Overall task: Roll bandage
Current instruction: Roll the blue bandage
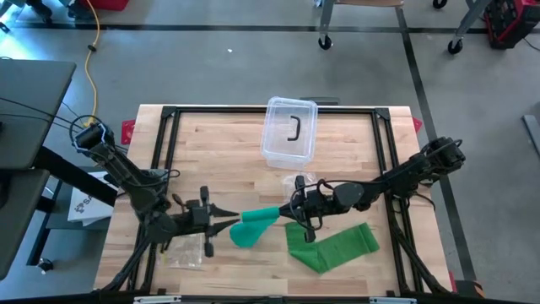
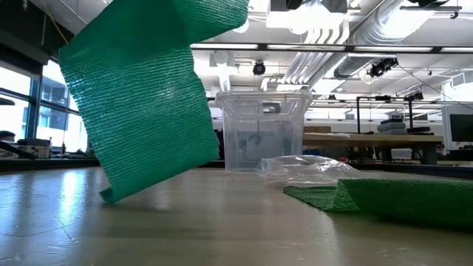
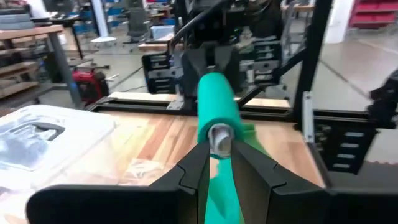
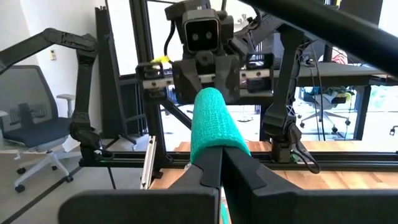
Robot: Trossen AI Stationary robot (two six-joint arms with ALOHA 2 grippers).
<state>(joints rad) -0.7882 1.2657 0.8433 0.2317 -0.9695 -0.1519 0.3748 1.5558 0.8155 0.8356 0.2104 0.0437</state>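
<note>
A wooden table (image 1: 219,152) framed in black rails is carrying a clear lidded plastic box (image 1: 289,131) near its far edge, crumpled clear wrap (image 1: 299,181) just before it, another clear wrapper (image 1: 187,251) and loose green bandage (image 1: 333,247) lying near the front edge

A green bandage (image 1: 331,247) of woven, matt cloth is seen with an open mesh texture, its rolled part (image 4: 211,127) finely ribbed. The bench (image 1: 219,156) is topped with pale wood planks in a smooth, faintly glossy finish and framed in black metal. A clear plastic container (image 1: 289,131) is shown, glossy and smooth, and crinkled transparent plastic wrap (image 2: 307,170) lies beside it. Both grippers, left (image 3: 219,163) and right (image 4: 222,163), are finished in matt black plastic.
</note>
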